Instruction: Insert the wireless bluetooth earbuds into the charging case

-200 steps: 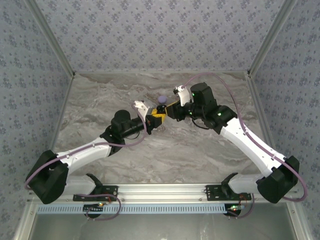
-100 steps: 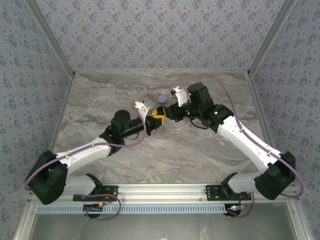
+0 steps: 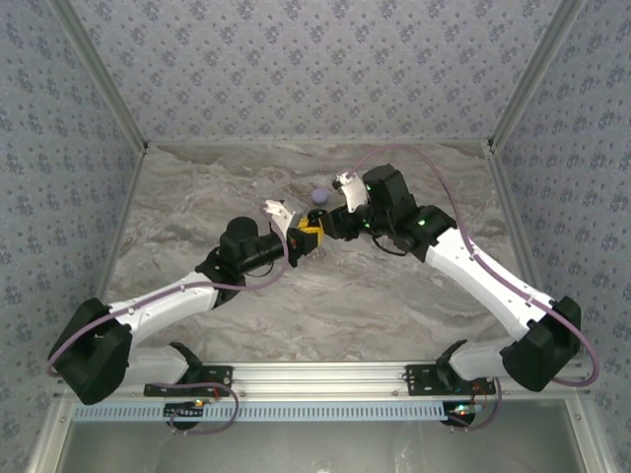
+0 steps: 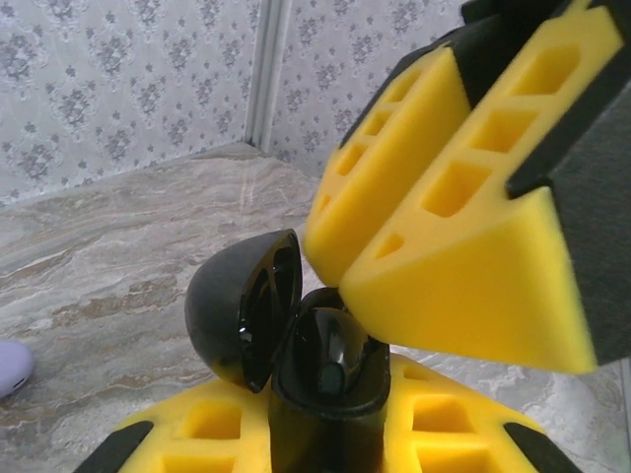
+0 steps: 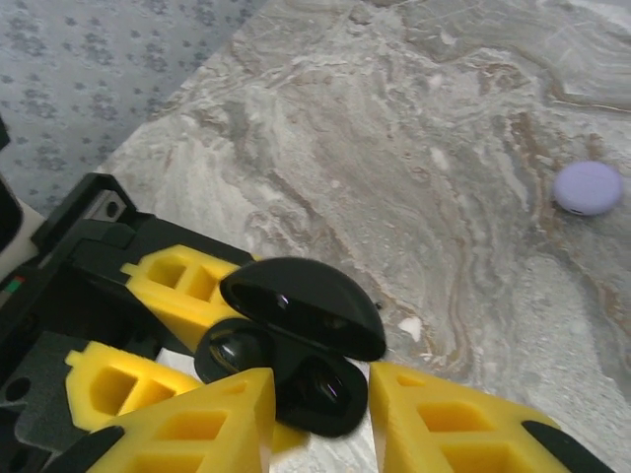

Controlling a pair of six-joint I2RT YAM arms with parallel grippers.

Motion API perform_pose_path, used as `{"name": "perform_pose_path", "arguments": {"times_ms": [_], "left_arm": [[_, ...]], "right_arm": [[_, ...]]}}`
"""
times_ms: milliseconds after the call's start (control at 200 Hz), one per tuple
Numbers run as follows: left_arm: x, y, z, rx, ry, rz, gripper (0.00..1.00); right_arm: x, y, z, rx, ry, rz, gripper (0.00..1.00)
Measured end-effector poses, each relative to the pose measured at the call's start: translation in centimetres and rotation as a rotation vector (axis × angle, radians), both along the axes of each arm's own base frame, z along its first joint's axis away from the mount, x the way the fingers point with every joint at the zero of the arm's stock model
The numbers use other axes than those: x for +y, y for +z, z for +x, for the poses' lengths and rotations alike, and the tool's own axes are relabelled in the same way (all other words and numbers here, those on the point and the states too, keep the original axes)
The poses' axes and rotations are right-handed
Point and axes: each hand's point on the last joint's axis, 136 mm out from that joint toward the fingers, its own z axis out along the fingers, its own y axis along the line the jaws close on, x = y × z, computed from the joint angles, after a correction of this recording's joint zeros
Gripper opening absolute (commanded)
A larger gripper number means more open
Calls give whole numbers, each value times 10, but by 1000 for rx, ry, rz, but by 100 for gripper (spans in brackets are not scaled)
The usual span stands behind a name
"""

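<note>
left gripper (image 4: 330, 443) pinched charging case (image 4: 325, 404) upright, lid (image 4: 242, 315) swung open. right gripper (image 5: 320, 384) hung just above open well, jaws spread, nothing between them. 1 earbud (image 4: 331, 367) seemingly seated in well, black on black, unsure. right arm nearer; way in judged straight down.

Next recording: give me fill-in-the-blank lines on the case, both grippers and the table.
The charging case has its ___ flipped open.
The left gripper clamps the ___.
The right gripper, above the case, has its jaws ___.
The small purple object lies on the ___.
Missing: lid; case; open; table.
</note>
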Motion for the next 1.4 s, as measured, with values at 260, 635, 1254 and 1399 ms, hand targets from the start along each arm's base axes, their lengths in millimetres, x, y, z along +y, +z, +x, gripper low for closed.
{"name": "perform_pose_path", "arguments": {"times_ms": [260,635,1254,1399], "left_arm": [[18,1,4,16,95,34,20],[53,8,-5,21,212,76,21],[90,-6,-14,31,329,157,21],[92,-7,-15,31,332,159,21]], "right_arm": [[-34,-8,20,-19,-183,-92,39],[-39,-98,29,181,-209,-227,40],[56,-195,24,467,-35,-172,42],[77,-199,28,481,-19,-161,42]]}}
